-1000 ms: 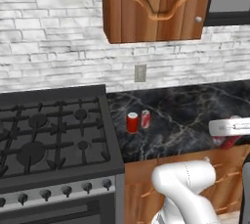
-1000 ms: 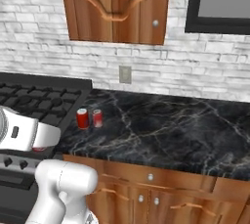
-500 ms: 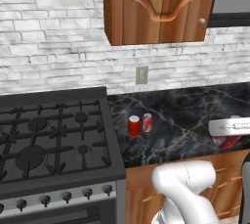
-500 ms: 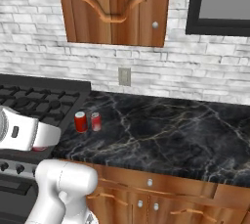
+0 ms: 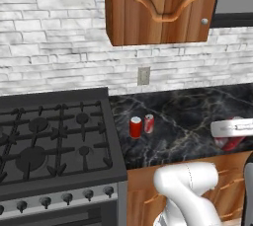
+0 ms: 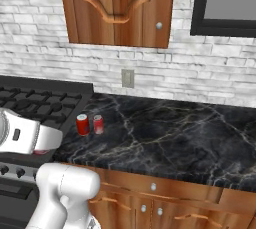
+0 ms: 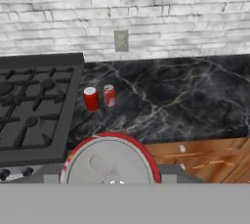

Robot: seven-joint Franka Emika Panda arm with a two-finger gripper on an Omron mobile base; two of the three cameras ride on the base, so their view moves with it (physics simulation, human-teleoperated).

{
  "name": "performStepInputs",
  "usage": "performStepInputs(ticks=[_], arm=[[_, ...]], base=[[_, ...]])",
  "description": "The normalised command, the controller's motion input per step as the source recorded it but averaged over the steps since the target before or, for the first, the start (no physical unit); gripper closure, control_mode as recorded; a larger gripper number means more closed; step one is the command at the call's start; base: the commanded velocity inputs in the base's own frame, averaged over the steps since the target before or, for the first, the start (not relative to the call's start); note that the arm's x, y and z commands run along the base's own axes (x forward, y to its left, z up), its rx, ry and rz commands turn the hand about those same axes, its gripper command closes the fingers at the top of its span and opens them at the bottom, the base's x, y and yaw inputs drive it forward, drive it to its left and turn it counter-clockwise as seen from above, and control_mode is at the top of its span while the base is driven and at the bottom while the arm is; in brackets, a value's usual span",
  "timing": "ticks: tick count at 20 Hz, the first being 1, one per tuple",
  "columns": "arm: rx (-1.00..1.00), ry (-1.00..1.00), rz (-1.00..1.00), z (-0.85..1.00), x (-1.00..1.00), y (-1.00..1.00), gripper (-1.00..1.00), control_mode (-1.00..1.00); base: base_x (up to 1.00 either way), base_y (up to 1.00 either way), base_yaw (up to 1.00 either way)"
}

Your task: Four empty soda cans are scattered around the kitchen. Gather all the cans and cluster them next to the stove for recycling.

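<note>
Left base view: two cans (image 5: 135,127) and (image 5: 149,123) upright on the worktop (image 5: 188,116), just beside the stove (image 5: 54,141), nearly touching each other. Hand (image 5: 232,130) low at right, well apart from that pair, something red beneath it: most likely a third can (image 5: 230,143).

Right base view: same pair (image 6: 82,124) and (image 6: 98,124) ahead of the hand (image 6: 22,134), stove (image 6: 40,108) to their side. Red edge (image 6: 44,151) peeking under the hand.

Hand view: silvery top of a red can (image 7: 110,164) right at the fingers, clamped between them by the look of it; fingertips themselves hidden. Pair (image 7: 91,99) and (image 7: 110,95) farther ahead, by the stove edge (image 7: 73,110).

Progress, judged: two cans placed, third in carry, not yet over the worktop. Left: set it by the pair, then fetch the fourth.
</note>
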Motion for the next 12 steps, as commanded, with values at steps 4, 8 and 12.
performStepInputs(ticks=[4,8,12], arm=[[0.0,0.0,0.0,-0.28,0.14,0.0,1.0,-1.0],[0.0,0.0,0.0,-0.24,0.05,0.01,1.0,-1.0],[0.0,-0.02,0.0,-0.17,0.03,0.0,1.0,-1.0]], base=[[0.0,0.0,0.0],[0.0,0.0,0.0],[0.0,0.0,0.0]])
